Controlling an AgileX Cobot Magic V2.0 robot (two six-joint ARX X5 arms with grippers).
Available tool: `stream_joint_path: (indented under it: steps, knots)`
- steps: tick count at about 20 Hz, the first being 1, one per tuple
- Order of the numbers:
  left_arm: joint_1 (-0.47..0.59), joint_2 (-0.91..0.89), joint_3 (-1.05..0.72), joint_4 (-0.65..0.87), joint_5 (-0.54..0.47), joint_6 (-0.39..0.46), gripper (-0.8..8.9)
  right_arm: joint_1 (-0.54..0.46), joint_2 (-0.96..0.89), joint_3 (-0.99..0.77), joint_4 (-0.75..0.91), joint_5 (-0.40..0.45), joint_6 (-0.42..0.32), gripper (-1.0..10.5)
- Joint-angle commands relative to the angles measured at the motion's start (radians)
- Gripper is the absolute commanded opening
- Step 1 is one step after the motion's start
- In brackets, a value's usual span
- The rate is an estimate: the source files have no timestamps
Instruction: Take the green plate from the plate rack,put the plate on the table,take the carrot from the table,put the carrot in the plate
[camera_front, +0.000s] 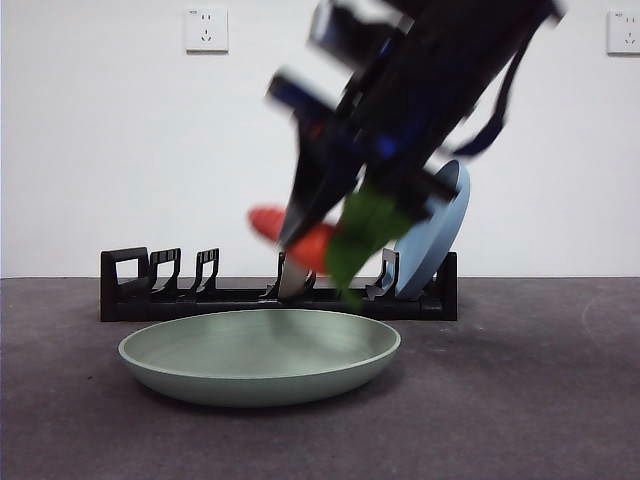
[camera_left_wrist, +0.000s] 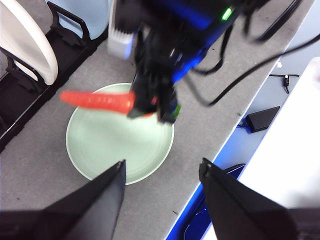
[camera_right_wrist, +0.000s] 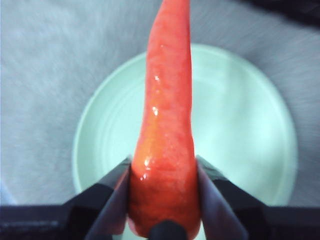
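Item: long low black plastic plate rack (camera_front: 278, 296), squared loop leftmost, a pale blue plate (camera_front: 432, 240) slotted at its far end; before it on the dark grey matte table (camera_front: 540, 400) lies the round, pale sage-green plate (camera_front: 260, 355), empty. Above it the right gripper (camera_right_wrist: 164, 192) clamps the small orange-red toy carrot (camera_right_wrist: 167, 125) near its thick leafy end; apparently light, rigid, glossy, perhaps slippery. The left gripper (camera_left_wrist: 161, 172) hangs parted, holding nothing.

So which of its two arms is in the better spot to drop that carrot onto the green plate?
The right one. The right gripper already grips the carrot and holds it above the green plate. The left gripper hangs open and empty, higher up.
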Motion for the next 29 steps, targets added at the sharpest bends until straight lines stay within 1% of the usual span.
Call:
stream_joint_path:
  steps: [1, 5, 8, 9, 10, 12, 13, 14, 15, 18, 21, 23, 29]
  knots:
    - [-0.004, 0.000, -0.002, -0.003, -0.001, -0.004, 2.52, 0.015, 0.092, -0.002, 0.066, 0.002, 0.013, -0.2]
    - [-0.004, 0.000, -0.002, -0.002, -0.001, -0.004, 2.52, 0.019, 0.190, -0.002, 0.113, 0.005, 0.013, -0.2]
    - [-0.004, 0.000, -0.002, -0.003, -0.001, -0.004, 2.52, 0.019, 0.218, -0.002, 0.112, 0.005, 0.013, -0.1]
    - [-0.004, 0.000, -0.002, -0.005, -0.001, -0.004, 2.52, 0.020, 0.217, -0.002, 0.117, 0.005, 0.013, 0.2]
    - [-0.004, 0.000, -0.002, -0.006, -0.001, -0.005, 2.52, 0.020, 0.217, -0.002, 0.119, 0.005, 0.013, 0.9]
    - [-0.004, 0.000, -0.002, -0.010, -0.001, -0.005, 2.52, 0.019, 0.216, -0.002, 0.116, 0.005, 0.014, 3.4]
    - [-0.004, 0.000, -0.002, -0.010, -0.001, -0.005, 2.52, 0.019, 0.215, -0.002, 0.115, 0.005, 0.014, 4.8]
    - [-0.004, 0.000, -0.002, -0.010, -0.001, -0.005, 2.52, 0.020, 0.209, -0.002, 0.115, 0.005, 0.020, 5.5]
    - [-0.004, 0.000, -0.002, -0.010, -0.001, -0.005, 2.52, 0.020, 0.201, -0.002, 0.115, 0.005, 0.030, 5.7]
    - [-0.004, 0.000, -0.002, -0.010, -0.001, -0.005, 2.52, 0.019, 0.135, -0.002, 0.098, 0.006, 0.032, 5.7]
    - [-0.004, 0.000, -0.002, -0.010, -0.002, -0.004, 2.52, 0.019, 0.006, -0.002, 0.012, 0.007, 0.031, 5.7]
    - [-0.004, 0.000, -0.002, -0.010, -0.001, -0.004, 2.52, 0.019, -0.101, -0.002, -0.085, 0.005, 0.031, 5.7]
    - [-0.004, 0.000, -0.002, -0.058, 0.000, -0.004, 2.52, 0.020, -0.477, -0.002, -0.504, -0.002, 0.020, 5.6]
